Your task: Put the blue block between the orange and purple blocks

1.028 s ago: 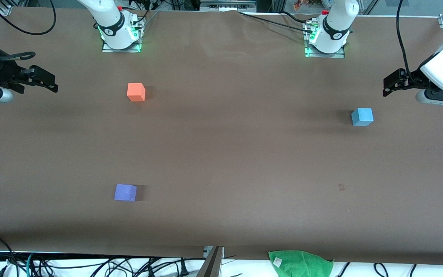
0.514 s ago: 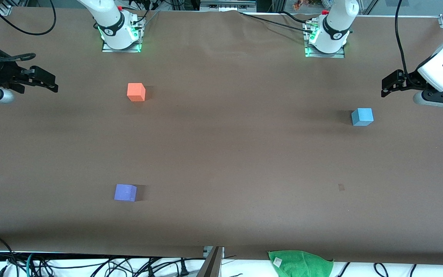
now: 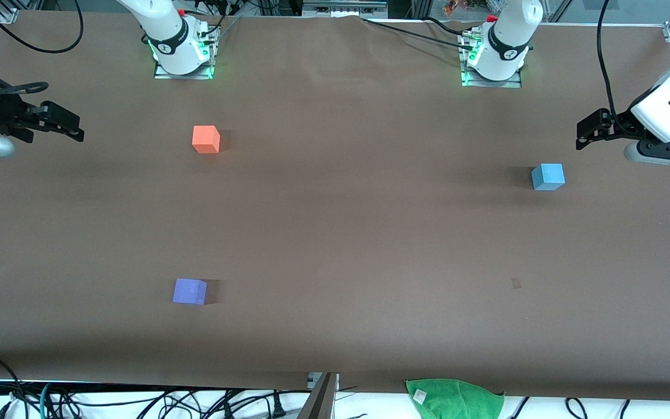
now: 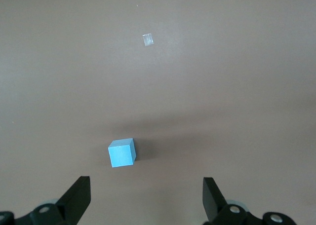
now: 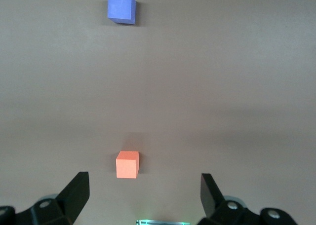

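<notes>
Ok so nothing's been picked up yet; this looks like the very start, the reach-for-the-block step. The blue block [image 3: 548, 177] sits flat on the counter [image 3: 358, 233] toward the left arm's end, untouched; the orange block [image 3: 206, 139] and purple block [image 3: 189, 291] are both down at the right arm's end, well apart from each other, purple nearer the front camera, with bare brown surface between them.

The left gripper [image 3: 584, 135] hangs up in the air over its own end of the counter, close to the blue block but not above it; in its wrist view the jaws are spread wide and empty, with the cube showing just ahead of them, a bit off centre. The right gripper [image 3: 76, 129] waits over its end of the counter, jaws also apart, nothing in them.

My guess for the next move: the left arm swings over the blue block, squares up to its faces, drops and closes; then it's a long carry across to that gap. Could turn into a handover, hard to say.
</notes>
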Available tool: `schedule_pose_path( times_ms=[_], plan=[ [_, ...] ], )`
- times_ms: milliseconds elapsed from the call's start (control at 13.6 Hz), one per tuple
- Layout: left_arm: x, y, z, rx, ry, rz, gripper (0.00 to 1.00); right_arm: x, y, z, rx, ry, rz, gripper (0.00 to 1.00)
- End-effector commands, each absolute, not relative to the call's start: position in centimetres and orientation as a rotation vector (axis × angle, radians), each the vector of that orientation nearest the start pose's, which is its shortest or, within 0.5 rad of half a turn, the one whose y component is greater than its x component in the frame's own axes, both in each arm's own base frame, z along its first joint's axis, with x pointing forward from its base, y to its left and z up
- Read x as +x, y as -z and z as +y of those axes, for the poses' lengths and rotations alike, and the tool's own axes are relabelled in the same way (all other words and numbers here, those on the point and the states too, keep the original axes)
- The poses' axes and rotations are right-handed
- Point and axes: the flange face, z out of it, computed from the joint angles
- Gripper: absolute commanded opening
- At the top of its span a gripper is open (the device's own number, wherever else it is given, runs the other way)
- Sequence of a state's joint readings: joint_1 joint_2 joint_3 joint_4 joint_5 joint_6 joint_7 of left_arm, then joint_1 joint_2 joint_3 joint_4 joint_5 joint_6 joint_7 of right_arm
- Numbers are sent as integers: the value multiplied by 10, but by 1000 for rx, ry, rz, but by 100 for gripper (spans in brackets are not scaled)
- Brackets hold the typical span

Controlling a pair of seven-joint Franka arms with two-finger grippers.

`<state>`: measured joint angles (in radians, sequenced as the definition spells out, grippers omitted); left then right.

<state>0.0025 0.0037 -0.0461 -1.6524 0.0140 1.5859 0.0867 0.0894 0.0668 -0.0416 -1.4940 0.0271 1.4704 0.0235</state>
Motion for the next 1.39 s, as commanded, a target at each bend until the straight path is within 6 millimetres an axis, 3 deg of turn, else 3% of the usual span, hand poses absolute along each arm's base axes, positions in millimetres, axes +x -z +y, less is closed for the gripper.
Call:
schedule_pose_path(
  times_ms=[0, 514, 661, 807, 954, 1028, 1174, 1321],
  plan=[
    [563, -581, -24, -3132, -132, 207, 100, 566, -621, 28, -3105, -121, -47, 99],
    [569, -568, -19, -3133, -169, 205, 100, 566, -622, 29, -3104, -118, -47, 99],
    [568, -573, -5, -3136, -154, 176, 100, 566, -622, 31, -3104, -118, -47, 99],
    [566, -568, 15, -3140, -195, 181, 100, 566, -622, 31, -3103, -118, -45, 99],
    [564, -562, 23, -3140, -217, 172, 100, 566, -622, 32, -3103, -116, -47, 99],
    [565, -556, 34, -3141, -226, 141, 100, 566, -622, 32, -3103, -116, -45, 99],
    [562, -528, 49, -3138, -268, 99, 100, 566, -622, 32, -3104, -116, -44, 99],
    [559, -506, 55, -3132, -240, 90, 100, 566, -622, 32, -3103, -116, -42, 99]
  ],
)
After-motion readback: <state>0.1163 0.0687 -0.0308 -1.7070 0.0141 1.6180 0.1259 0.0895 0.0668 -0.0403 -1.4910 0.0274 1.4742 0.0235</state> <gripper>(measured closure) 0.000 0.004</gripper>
